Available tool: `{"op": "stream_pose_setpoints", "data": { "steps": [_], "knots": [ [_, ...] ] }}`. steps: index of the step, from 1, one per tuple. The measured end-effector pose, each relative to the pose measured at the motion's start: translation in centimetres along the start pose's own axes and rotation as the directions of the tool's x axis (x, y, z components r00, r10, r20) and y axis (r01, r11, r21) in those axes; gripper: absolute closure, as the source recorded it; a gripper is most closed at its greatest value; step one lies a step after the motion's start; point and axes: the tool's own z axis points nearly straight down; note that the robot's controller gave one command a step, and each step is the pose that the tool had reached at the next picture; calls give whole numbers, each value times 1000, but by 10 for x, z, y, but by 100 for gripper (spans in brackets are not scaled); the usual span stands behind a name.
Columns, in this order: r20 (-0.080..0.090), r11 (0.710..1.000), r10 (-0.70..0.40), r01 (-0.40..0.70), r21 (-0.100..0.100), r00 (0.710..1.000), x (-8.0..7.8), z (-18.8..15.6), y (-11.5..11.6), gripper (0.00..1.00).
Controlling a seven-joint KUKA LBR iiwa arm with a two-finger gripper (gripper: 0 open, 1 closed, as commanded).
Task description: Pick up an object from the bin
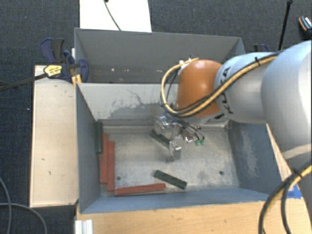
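While the arm (263, 91) leans in from the right, the grey bin (146, 48) holds only a few loose bars on its floor. A dark bar (170, 179) lies slightly tilted near the front wall, and another, farther back, is the thing nearest the jaws. The jaws hang low just beyond the front dark bar, toward the back wall, over bare floor and apart from it. Whether they are open or closed, or have hold of anything, I cannot tell. A long red-brown bar (140, 189) lies flat just left of the dark bar, its end close to it. Farther left of the dark bar, two red-brown bars (107, 160) lie side by side along the left wall, with a dark strip (99, 138) beyond them. Well behind the dark bar, the orange cover (197, 87) and looped cables (168, 89) hide part of the back floor
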Motion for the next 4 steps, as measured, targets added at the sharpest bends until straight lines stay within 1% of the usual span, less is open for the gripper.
{"op": "stream_pose_setpoints", "data": {
  "steps": [1, 2, 3, 4],
  "knots": [
    [8, 1000, -2, 2, 2, 1000, -2, -4, -1, 100],
    [4, 1000, -3, 3, 2, 1000, -1, -3, -1, 0],
    [7, 1000, -4, 4, 2, 1000, -2, -4, -1, 100],
    [4, 1000, -6, 6, 2, 1000, -1, -3, -1, 0]
  ]
}}
